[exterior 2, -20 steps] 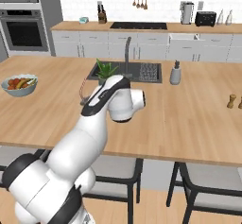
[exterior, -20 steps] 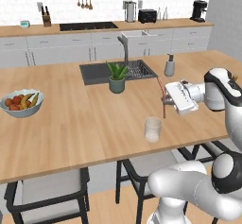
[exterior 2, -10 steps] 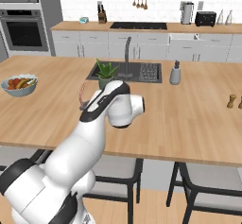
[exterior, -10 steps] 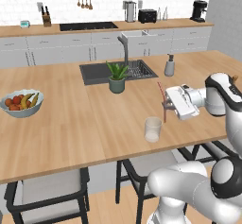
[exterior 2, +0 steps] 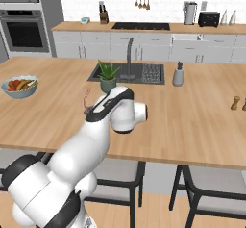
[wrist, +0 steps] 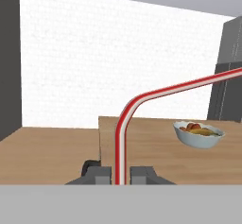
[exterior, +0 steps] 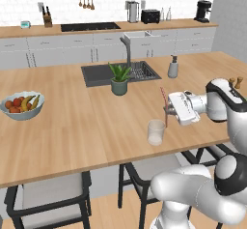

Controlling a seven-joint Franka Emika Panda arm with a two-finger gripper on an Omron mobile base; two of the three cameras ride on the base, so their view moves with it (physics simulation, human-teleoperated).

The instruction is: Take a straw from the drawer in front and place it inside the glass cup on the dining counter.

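Over the last second the arm has drawn its wrist slightly toward the robot's left, carrying the thin red-pink drinking straw [exterior: 164, 108] closer to the small clear glass tumbler [exterior: 156, 132]; the tumbler itself has not shifted. The pincer [exterior: 167, 111] points sideways over the wide light-wood table [exterior: 72, 121], its two dark fingers pressed together on the straw's middle. In the hand view the straw [wrist: 124, 138] rises straight from between the fingertips [wrist: 99, 175], then bends and runs off to the right edge. In the left base view the straw stands nearly upright, its bottom end just beside the tumbler's rim on the arm's side and a little above it; whether it is over the mouth cannot be told. The tumbler stands upright near the table's front edge. Farther back on the table are a dark inset sink [exterior: 99, 75] with a tap, a small potted green plant [exterior: 119, 78] and a grey soap dispenser bottle [exterior: 172, 67]. A pale bowl of mixed fruit [exterior: 21, 105] sits well apart, at the table's left end.
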